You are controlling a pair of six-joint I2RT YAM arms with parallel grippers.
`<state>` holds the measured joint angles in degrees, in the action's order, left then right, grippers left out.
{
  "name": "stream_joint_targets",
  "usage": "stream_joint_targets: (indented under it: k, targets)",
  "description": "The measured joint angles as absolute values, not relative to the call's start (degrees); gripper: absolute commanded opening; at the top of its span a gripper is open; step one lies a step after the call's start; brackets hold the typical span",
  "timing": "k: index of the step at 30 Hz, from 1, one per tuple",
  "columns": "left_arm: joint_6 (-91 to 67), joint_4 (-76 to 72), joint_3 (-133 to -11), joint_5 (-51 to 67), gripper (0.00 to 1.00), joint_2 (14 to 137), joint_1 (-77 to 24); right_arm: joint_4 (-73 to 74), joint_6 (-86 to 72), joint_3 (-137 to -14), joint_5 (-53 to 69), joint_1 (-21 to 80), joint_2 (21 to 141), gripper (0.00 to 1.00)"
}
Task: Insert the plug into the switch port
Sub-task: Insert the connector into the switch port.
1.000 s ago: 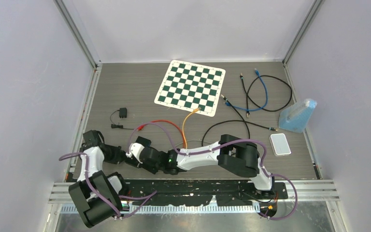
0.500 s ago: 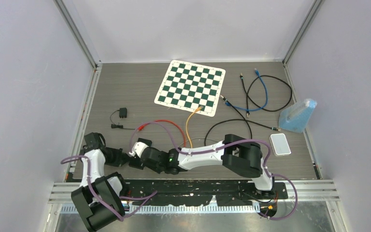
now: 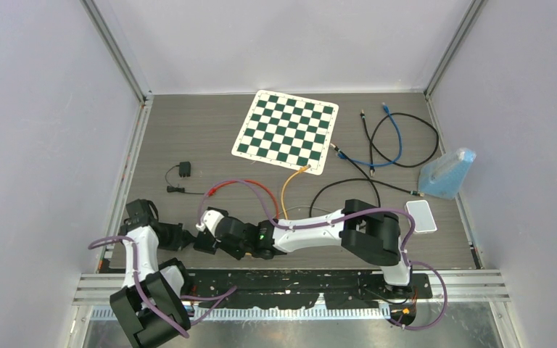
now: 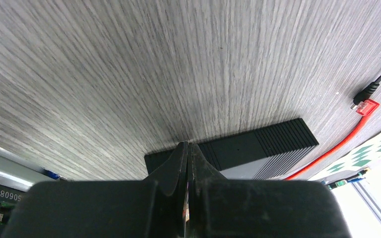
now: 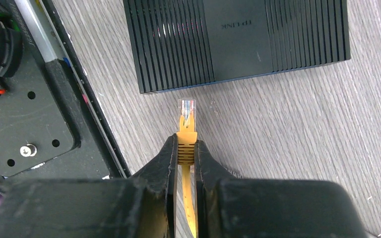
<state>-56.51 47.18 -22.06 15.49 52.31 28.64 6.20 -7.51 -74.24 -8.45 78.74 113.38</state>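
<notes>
Top view: right arm (image 3: 308, 230) reaches across to the left side and meets left arm (image 3: 138, 243) low over the counter (image 3: 188, 130). The switch (image 5: 238, 39) is mostly hidden under them here. Orange cable (image 3: 284, 190) trails back toward the chessboard (image 3: 286, 130), w/ a red cable (image 3: 250, 185) looping close by. Drag or a snag there could twist the plug (image 5: 187, 110) off line. Left wrist view: left jaws are together w/ nothing between, tips right at the switch's near edge, prob. bracing it. Can't tell how firm that contact is; if light, the switch may skid when pushed. Right wrist view: right jaws are clamped on the orange boot behind the plug. Its clear tip points at the switch's side, just short, not touching. Ports aren't visible from this angle, only the ribbed top, so alignment can't be confirmed. The plug sits toward one end of the box, and approx. aim could jam it on the casing betw. ports. Grip is on the boot only, so the plug may pivot or slip back under load. Clip side can't be told either.
</notes>
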Motion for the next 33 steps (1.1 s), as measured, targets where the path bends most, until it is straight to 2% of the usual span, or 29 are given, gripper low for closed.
stream_joint_targets:
  k: [33]
  targets:
    - [-56.55,46.41,-22.35,16.05,0.0,54.37,28.91,2.63,-8.88,-75.02,-9.06,79.83,116.07,0.05]
